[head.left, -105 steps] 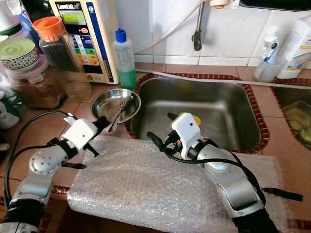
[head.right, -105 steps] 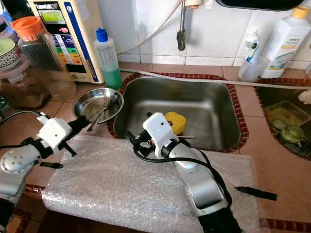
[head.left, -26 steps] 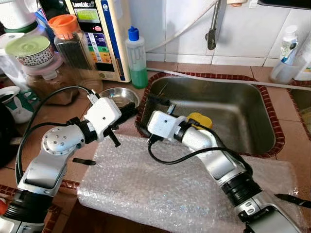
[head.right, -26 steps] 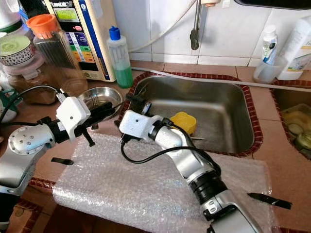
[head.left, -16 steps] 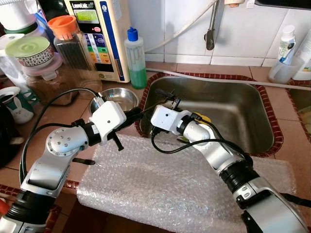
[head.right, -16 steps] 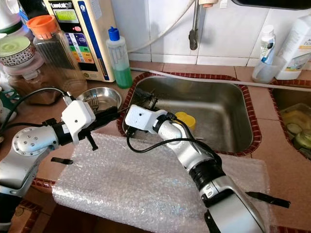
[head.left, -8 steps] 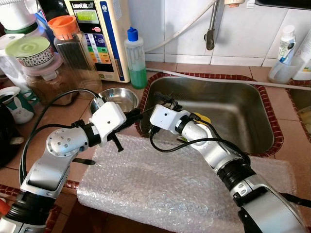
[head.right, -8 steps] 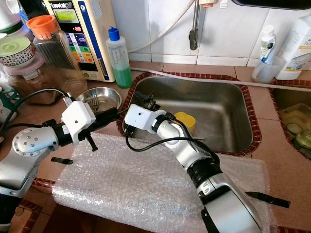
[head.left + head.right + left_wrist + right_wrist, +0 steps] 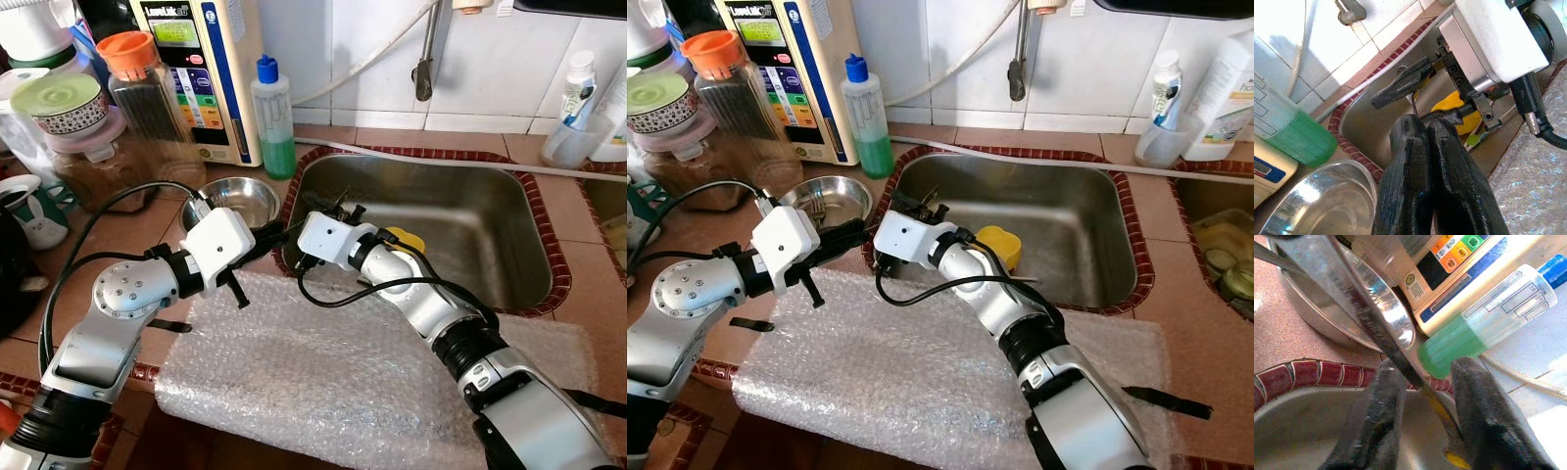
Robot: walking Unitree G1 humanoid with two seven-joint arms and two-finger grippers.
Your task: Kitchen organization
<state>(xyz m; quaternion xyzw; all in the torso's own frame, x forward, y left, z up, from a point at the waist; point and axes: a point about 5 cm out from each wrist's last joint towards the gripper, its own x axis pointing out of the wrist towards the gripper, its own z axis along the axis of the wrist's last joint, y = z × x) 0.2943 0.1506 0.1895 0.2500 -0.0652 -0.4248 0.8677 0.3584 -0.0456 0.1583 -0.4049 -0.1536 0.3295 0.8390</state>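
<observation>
now the right end effector (image 9: 338, 208) has come left to the sink (image 9: 460, 225) rim, open around a metal utensil (image 9: 1371, 328). the left end effector (image 9: 274, 233) is closed, probably pinching it beside the bowl (image 9: 240, 199). a handover looks near.

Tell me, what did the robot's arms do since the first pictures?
The right gripper swung left from the bubble wrap to the sink's left rim; its fingers now stand open around a metal utensil. The left gripper, shut on that utensil, lifted it from the bowl toward the right one. The bowl shifted a little left; sink and green bottle stayed put.
</observation>
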